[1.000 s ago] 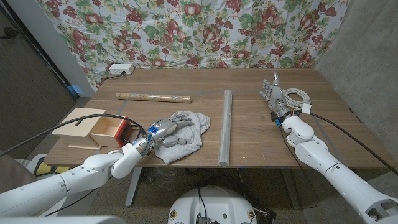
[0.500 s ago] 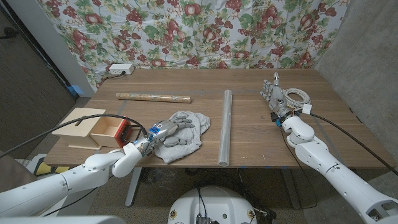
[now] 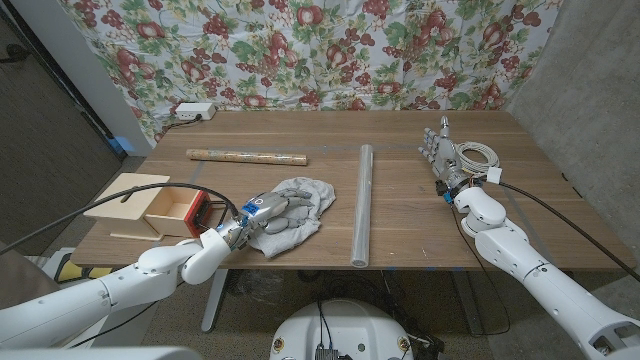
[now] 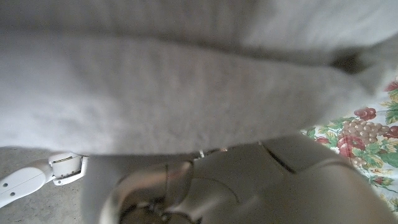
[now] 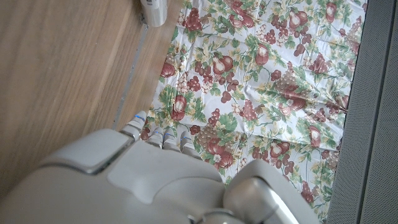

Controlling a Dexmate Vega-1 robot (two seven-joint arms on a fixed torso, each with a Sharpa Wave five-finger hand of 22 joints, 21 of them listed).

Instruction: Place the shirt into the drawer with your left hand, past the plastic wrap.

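The left robot hand is seen with fingers closed into the grey shirt, which lies bunched on the table near its front edge. The open wooden drawer sits just beside that hand, on its outer side, away from the plastic wrap. The wrap's long axis runs front to back, on the shirt's far side from the drawer. The left wrist is noted between shirt and drawer. The right robot hand stands well apart, fingers extended, holding nothing.
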